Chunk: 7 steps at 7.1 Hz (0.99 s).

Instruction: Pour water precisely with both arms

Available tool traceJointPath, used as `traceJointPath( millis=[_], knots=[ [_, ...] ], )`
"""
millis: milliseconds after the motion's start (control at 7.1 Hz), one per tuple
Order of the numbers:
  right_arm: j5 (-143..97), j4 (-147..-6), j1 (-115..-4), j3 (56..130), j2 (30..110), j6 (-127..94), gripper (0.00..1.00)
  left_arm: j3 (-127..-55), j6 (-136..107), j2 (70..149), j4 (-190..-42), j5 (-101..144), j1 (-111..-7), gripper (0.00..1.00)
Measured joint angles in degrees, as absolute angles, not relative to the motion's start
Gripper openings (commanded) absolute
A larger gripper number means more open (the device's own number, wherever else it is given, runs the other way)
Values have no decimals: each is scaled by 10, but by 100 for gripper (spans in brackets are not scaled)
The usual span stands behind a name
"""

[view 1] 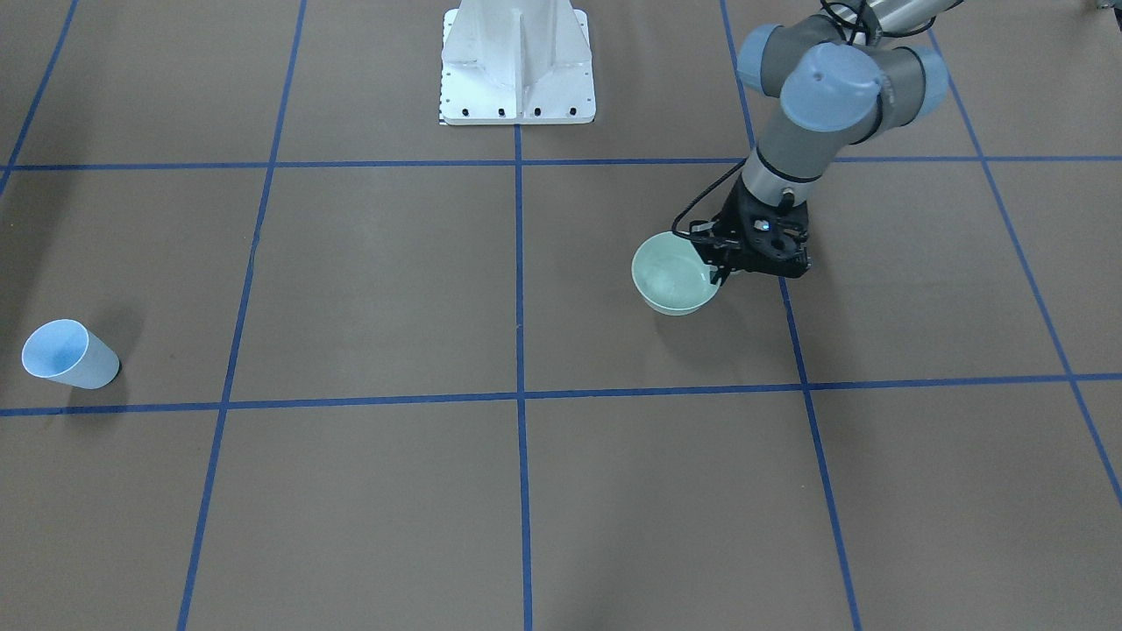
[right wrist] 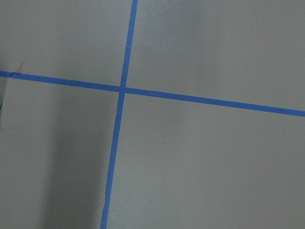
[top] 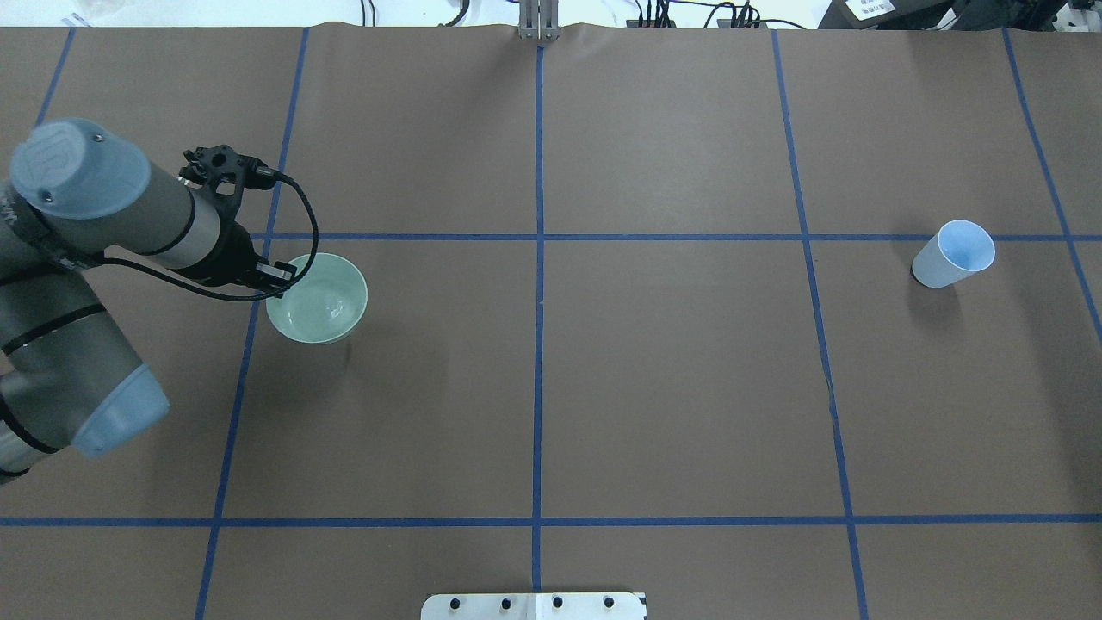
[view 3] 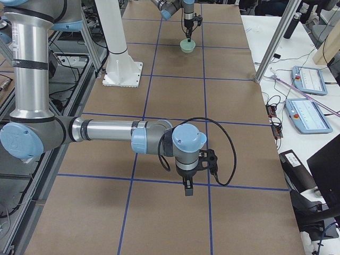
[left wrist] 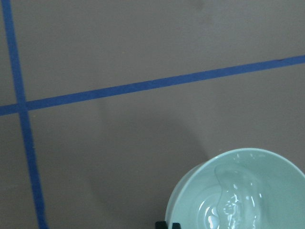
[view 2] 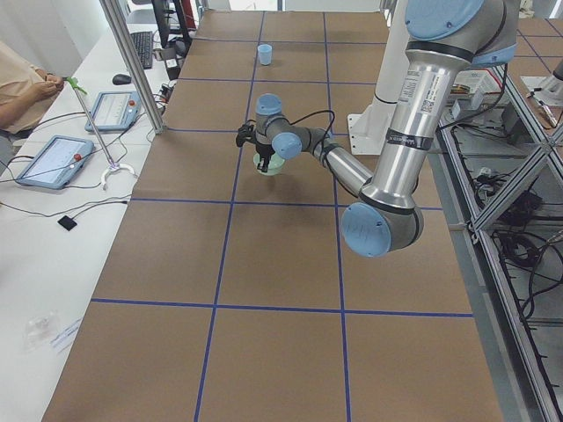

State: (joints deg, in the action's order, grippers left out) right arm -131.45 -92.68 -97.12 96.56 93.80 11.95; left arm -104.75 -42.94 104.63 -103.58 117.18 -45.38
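Left pincer [view 1: 720,267] grasps the rim of the bowl [view 1: 671,282] holding water; right pincer [view 3: 187,187] empty, open or not, I cannot tell; cup [view 1: 66,355] well apart; pouring not yet done.

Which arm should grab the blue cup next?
Probably right. The blue cup stands on the robot's right side; the left gripper pinches the green bowl's rim, the right gripper hangs free.

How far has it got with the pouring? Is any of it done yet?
Early days. Done: nothing looks poured. The water sits in the green bowl, and the blue cup stands far across the table. In hand: the left gripper seems to pinch the bowl's rim. Left: bringing bowl and cup together and pouring. The right gripper hangs away from both.
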Motion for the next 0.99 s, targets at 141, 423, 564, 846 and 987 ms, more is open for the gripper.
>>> traceJointPath(
  millis=[141,423,564,846,987],
  knots=[
    [-1315,-927,-971,966,938,120,100,-1047,-383,1024,-1036,1182,-478,0],
    [-1315,-926,-971,966,939,120,100,-1034,-301,995,-1037,1199,-521,0],
    [-1315,-926,-971,966,939,120,100,-1017,-259,989,-1038,1214,-542,0],
    [-1315,-926,-971,966,940,120,100,-973,-192,987,-1050,1235,-575,0],
    [-1316,-926,-971,967,941,120,100,-946,-172,986,-1071,1239,-585,0]
  ],
)
